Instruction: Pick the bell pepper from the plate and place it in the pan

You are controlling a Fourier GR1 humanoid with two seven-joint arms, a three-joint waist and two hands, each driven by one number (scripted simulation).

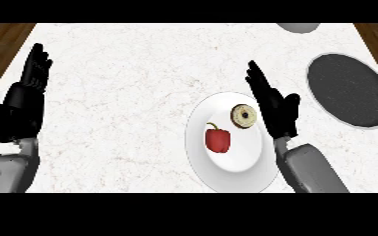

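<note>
Your left hand [28,87] rests open at the table's [125,80] left edge, fingers straight, holding nothing. The red bell pepper [217,140] lies on the white plate [221,175] beside a doughnut [243,115]. Your right hand [277,107] hovers open over the plate's right rim; the dark pan [345,87] sits by the right edge.

Kitchen: white marbled counter [125,95], wood beyond both far corners; white plate [244,172] with red bell pepper [217,140] near centre, dark pan [343,87] right.
</note>
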